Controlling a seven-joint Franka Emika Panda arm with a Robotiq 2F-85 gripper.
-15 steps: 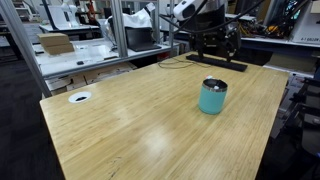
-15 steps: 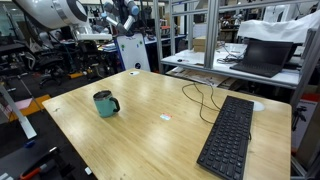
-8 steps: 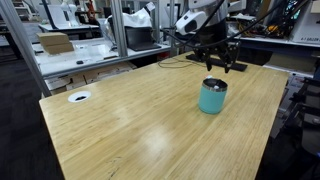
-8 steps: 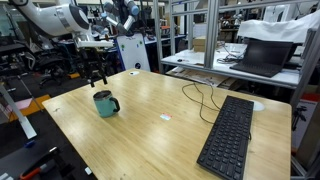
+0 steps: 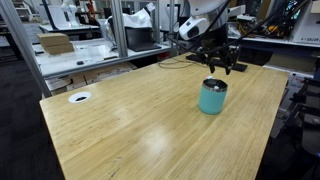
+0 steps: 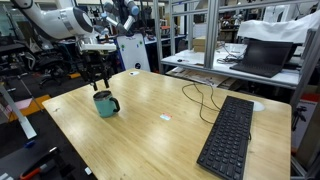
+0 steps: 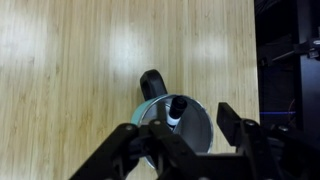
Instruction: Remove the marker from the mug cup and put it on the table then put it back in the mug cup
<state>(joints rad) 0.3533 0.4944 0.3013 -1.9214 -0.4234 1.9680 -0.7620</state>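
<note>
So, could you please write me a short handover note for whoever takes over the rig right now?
Gripper: jaws open, empty, hovering right above the mug cup.
Marker: inside the mug cup, leaning near its rim.
Mug cup: upright on the table.
Done: apparently nothing; the marker is not out yet.
Left: descend, grasp the marker, lay it on the table, then put it back in the mug cup.
</note>
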